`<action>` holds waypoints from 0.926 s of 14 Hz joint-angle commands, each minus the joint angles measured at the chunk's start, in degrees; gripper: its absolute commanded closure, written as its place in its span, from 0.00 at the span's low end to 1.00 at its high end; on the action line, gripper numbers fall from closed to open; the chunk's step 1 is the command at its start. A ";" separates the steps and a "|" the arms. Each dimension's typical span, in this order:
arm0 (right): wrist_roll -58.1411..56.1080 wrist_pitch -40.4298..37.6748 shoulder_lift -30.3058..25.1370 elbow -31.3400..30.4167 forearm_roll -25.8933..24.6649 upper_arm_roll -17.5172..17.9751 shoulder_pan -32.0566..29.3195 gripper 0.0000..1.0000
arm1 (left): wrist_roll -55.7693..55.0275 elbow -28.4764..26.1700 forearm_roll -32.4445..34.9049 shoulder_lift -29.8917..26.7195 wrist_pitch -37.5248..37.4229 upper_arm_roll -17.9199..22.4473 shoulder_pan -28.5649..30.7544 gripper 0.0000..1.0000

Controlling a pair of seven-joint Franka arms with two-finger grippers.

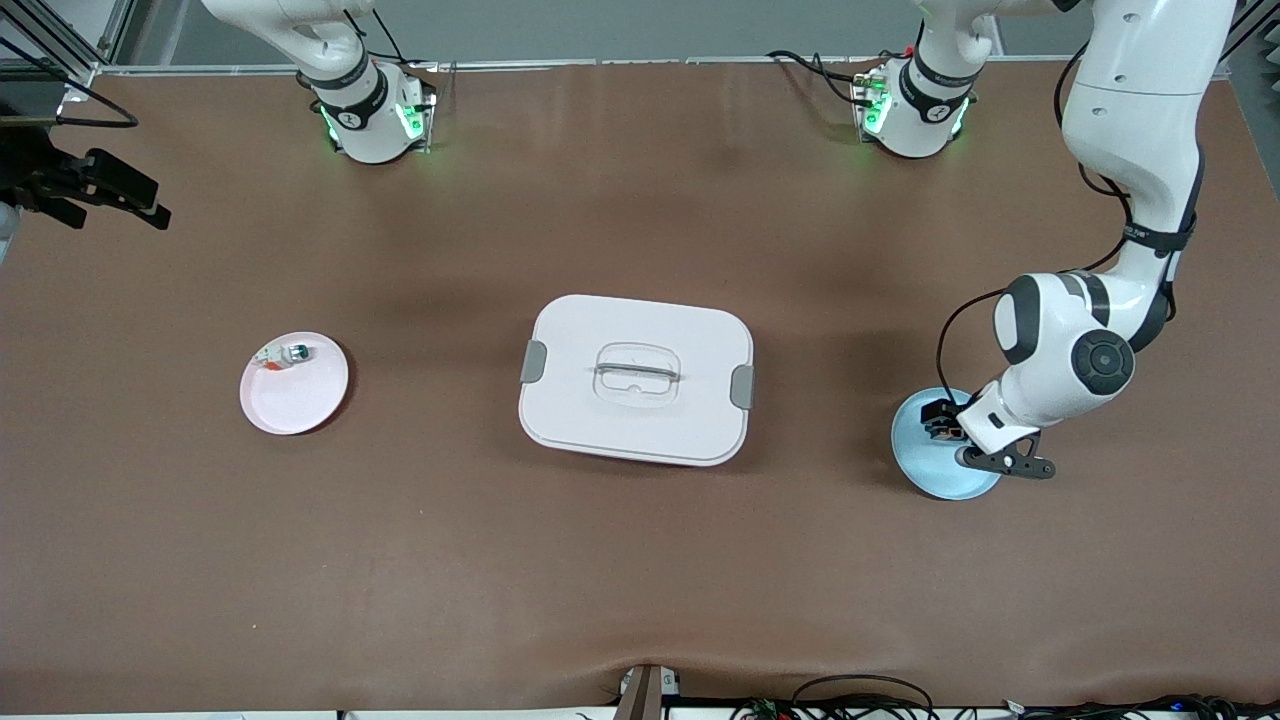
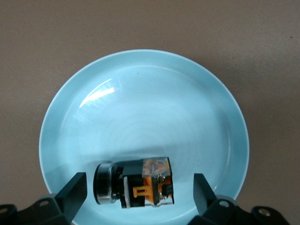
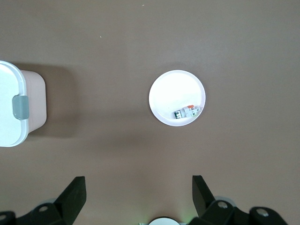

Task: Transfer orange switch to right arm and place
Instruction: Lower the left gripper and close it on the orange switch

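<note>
Two plates are sitting on the brown, matte table (image 1: 640,560), one at each end, with one lidded white box (image 1: 636,380) between them serving as the landmark. The box is a rounded rectangle of smooth plastic with two grey clips on its short sides and a clear handle recessed in the lid. No readable writing is showing on any of these things.

Toward the left arm's end from the box, one glossy pale blue plate (image 1: 925,470) is lying round and shallow. One orange switch (image 2: 140,183) is resting on its side in that plate, close to the rim: a small black boxy body with an orange face and a round black collar at one end. The left gripper (image 2: 136,194) is hanging low over the plate with its fingers (image 2: 72,193) spread wide, one on each side of the switch and not touching it.

Toward the right arm's end from the box, one smooth white plate (image 1: 300,395) is holding one small white piece (image 1: 285,355) with teal and red bits, lying against the rim.

The right arm is waiting high above the table, its right gripper (image 3: 136,197) standing wide open and holding nothing, over bare table beyond the white plate from the box.
</note>
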 commanded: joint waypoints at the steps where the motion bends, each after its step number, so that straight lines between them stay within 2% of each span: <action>1: -0.34 -0.50 -0.04 0.29 0.39 -0.11 0.11 0.00 | 0.79 0.81 -0.54 1.48 0.93 -0.23 0.34 0.00; 7: -0.34 -0.50 -0.04 0.29 0.39 -0.11 0.02 0.00 | 0.79 0.72 -0.54 2.27 1.02 -0.23 0.16 0.00; 9: -0.34 -0.50 -0.04 0.29 0.39 -0.11 -0.07 0.00 | 0.53 0.72 -0.63 2.27 0.93 -0.23 0.25 0.45; 11: -0.43 -0.50 -0.04 0.29 0.39 -0.11 -0.07 0.00 | 0.44 0.81 -0.63 2.27 0.93 -0.23 0.34 0.64; 13: -0.43 -0.41 -0.04 0.29 0.39 -0.11 0.10 0.00 | 0.27 0.99 -0.63 2.27 0.93 -0.23 0.34 0.70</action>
